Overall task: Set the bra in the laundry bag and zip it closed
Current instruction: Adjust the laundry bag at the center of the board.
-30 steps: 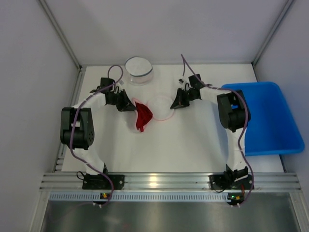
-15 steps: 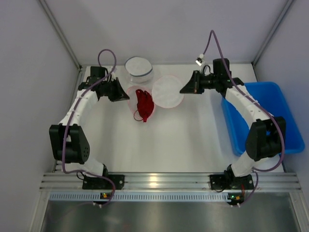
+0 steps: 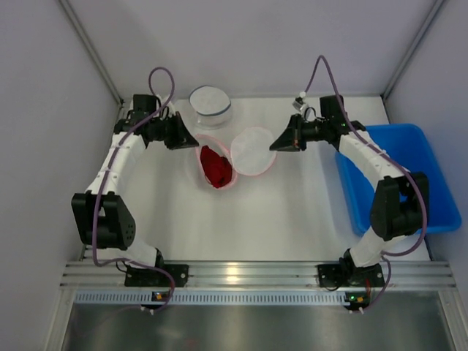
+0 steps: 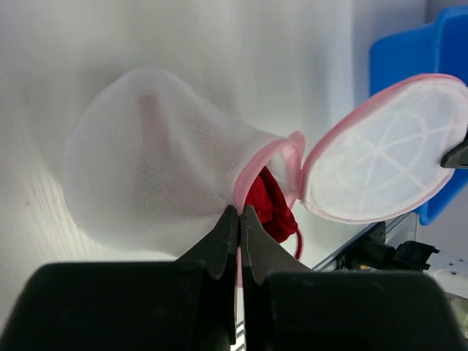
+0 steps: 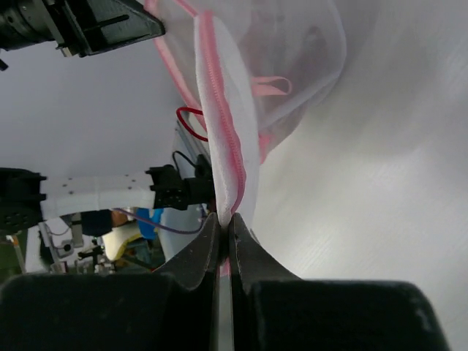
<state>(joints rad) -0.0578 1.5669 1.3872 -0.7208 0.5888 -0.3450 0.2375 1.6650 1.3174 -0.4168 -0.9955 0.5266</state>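
The laundry bag (image 3: 216, 167) is a round white mesh pouch with a pink zipper rim, held up between both arms at the back middle of the table. The red bra (image 3: 214, 162) sits in its open mouth, and in the left wrist view the bra (image 4: 270, 208) pokes out below the rim with a strap hanging down. My left gripper (image 3: 191, 140) (image 4: 239, 213) is shut on the bag's pink rim (image 4: 252, 175). The round lid (image 3: 253, 151) (image 4: 386, 156) stands swung open to the right. My right gripper (image 3: 276, 144) (image 5: 224, 219) is shut on the lid's zipper edge (image 5: 225, 124).
A second round white pouch with a dark rim (image 3: 210, 104) rests at the back, just behind the left gripper. A blue bin (image 3: 409, 183) (image 4: 409, 51) stands at the right side of the table. Grey walls close in on the left, back and right.
Both arms have risen, lifting bag and bra higher. The lid has stayed open to the right and the bra has sunk deeper into the pouch.
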